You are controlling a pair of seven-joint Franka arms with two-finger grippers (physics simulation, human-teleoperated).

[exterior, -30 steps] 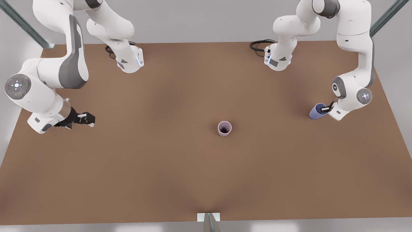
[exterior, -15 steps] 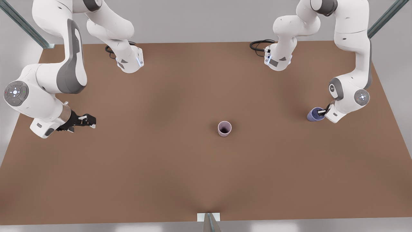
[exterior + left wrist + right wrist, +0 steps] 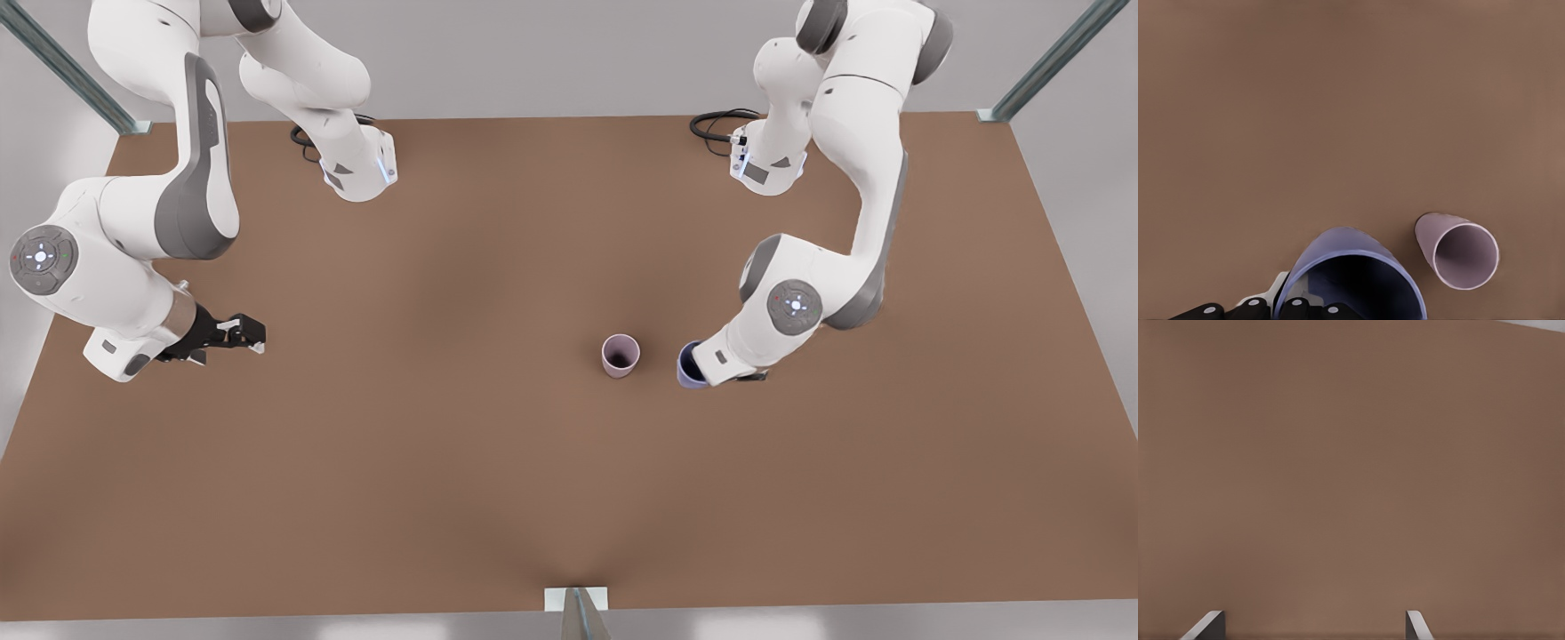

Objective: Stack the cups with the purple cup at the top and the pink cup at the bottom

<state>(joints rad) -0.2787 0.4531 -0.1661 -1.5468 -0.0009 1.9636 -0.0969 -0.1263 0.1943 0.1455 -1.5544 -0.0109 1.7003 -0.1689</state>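
Left claw (image 3: 1281,310) grips the purple cup (image 3: 686,364) by its rim just beside the pink cup (image 3: 620,355); stacking remains. Right claw (image 3: 238,332) waits, wide open, well apart

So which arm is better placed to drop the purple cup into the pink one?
The left arm. Its claw is shut on the purple cup, just beside the upright pink cup. The right claw waits open, far off at the front view's left.

A plain brown table (image 3: 498,462) stands before a grey wall (image 3: 551,53), with metal struts (image 3: 62,67) at its corners.
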